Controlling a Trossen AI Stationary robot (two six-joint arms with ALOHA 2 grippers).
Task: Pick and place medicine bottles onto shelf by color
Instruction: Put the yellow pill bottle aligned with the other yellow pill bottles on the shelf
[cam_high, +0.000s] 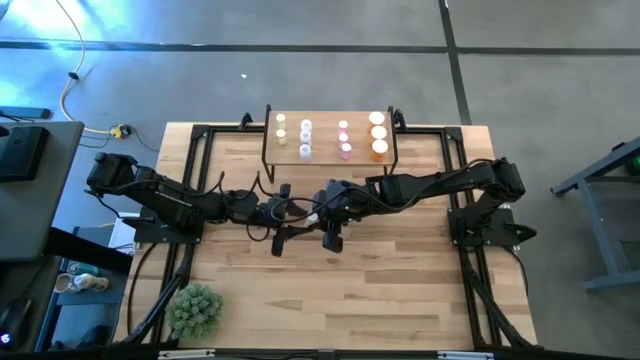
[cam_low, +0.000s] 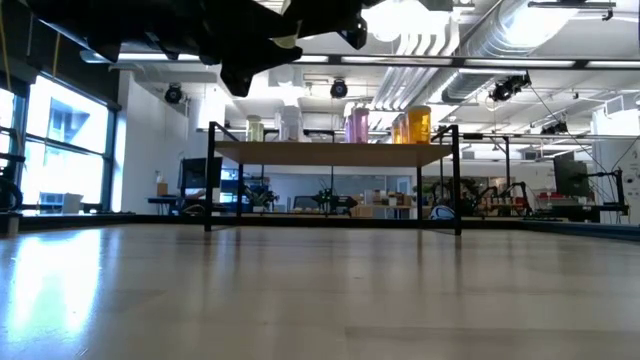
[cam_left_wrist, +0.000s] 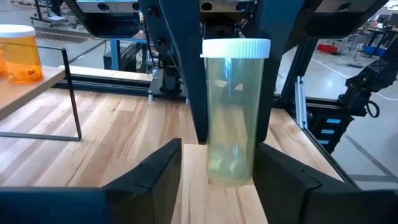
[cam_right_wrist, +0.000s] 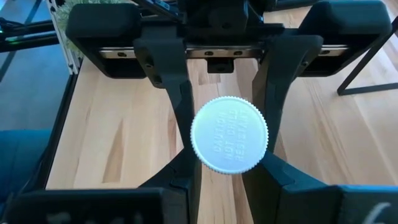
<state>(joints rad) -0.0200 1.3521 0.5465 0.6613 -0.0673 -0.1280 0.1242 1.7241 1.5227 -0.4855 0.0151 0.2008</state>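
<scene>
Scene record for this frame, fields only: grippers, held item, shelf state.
held item: yellow-green bottle, white cap, upright above mid-table
right gripper: shut on the bottle from above, fingers down its sides
left gripper: open, fingers flanking the bottle's base
shelf: far table edge, bottles in four columns: yellow-green, lavender, pink, orange
other: green plant, near-left corner

Shelf (cam_high: 328, 157) on wooden table (cam_high: 400, 280) holds bottles (cam_high: 343, 138); plant (cam_high: 195, 309) nearby.
</scene>
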